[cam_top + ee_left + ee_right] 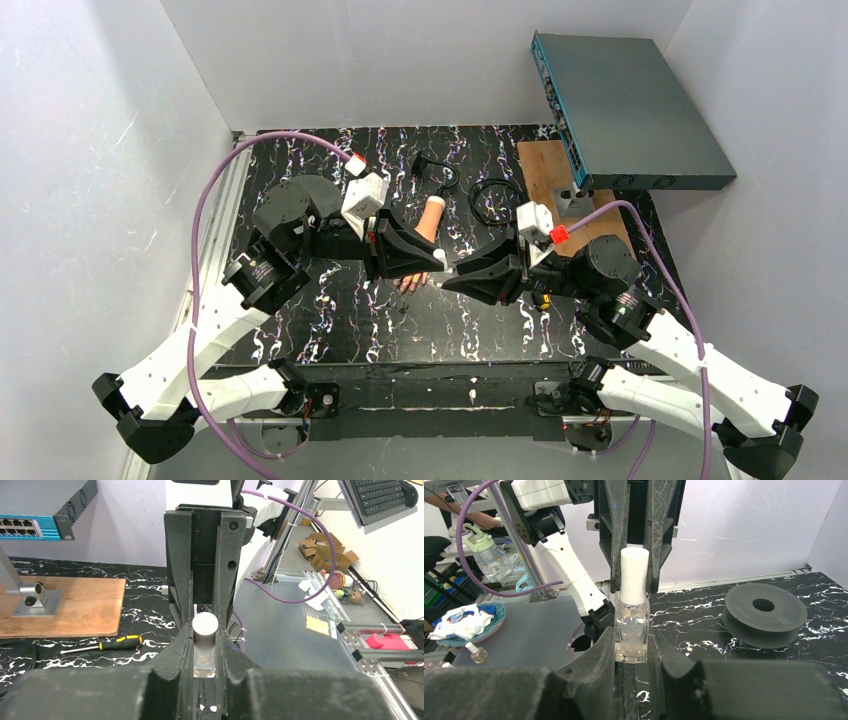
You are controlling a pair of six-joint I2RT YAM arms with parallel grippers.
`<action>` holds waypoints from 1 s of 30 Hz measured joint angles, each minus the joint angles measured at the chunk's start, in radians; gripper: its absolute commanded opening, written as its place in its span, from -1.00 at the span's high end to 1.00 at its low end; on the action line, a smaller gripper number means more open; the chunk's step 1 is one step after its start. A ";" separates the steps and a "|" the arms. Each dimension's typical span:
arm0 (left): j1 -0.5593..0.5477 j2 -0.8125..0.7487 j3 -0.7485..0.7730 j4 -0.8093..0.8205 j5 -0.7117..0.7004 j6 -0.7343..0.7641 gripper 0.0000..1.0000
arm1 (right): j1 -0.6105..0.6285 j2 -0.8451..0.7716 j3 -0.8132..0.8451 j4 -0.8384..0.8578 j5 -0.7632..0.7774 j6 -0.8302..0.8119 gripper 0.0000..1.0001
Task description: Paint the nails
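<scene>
A clear nail polish bottle (631,630) with a white cap (634,575) stands upright over the middle of the table. My right gripper (631,645) is shut on its glass body. My left gripper (205,635) comes from the opposite side and is shut on the cap (205,626). In the top view both grippers meet at the cap (438,256). The flesh-coloured mannequin hand (431,215) lies just behind them, its fingers (412,284) poking out under the left gripper (434,262). The nails are too small to make out.
A yellow-and-black screwdriver (105,644) lies on the black marbled mat (330,330) under the right arm. A wooden board (545,175) and a tilted blue-grey network switch (625,110) stand at the back right. A black cable (495,200) and a black perforated disc (765,614) lie nearby.
</scene>
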 measured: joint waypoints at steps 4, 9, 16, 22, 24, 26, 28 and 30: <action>0.000 0.000 0.000 0.005 -0.042 -0.010 1.00 | 0.000 0.000 0.000 0.006 0.035 -0.006 0.97; 0.003 0.000 0.001 -0.031 -0.215 -0.011 1.00 | 0.000 0.039 0.032 -0.035 0.182 -0.060 0.97; 0.008 0.076 0.058 -0.105 -0.552 -0.034 1.00 | 0.009 0.160 0.114 -0.100 0.468 -0.172 0.97; 0.008 0.115 0.066 -0.131 -0.629 -0.057 0.35 | 0.011 0.193 0.119 -0.128 0.543 -0.198 0.97; 0.007 0.115 0.066 -0.132 -0.630 -0.053 -0.19 | 0.012 0.192 0.119 -0.129 0.546 -0.198 0.97; 0.005 0.112 0.066 -0.154 -0.626 -0.050 -0.55 | 0.015 0.186 0.119 -0.105 0.546 -0.198 0.97; 0.002 0.109 0.068 -0.163 -0.631 -0.047 -0.73 | 0.016 0.169 0.117 -0.105 0.542 -0.195 0.97; 0.002 0.100 0.071 -0.174 -0.637 -0.042 -0.79 | 0.018 0.148 0.111 -0.104 0.531 -0.189 0.97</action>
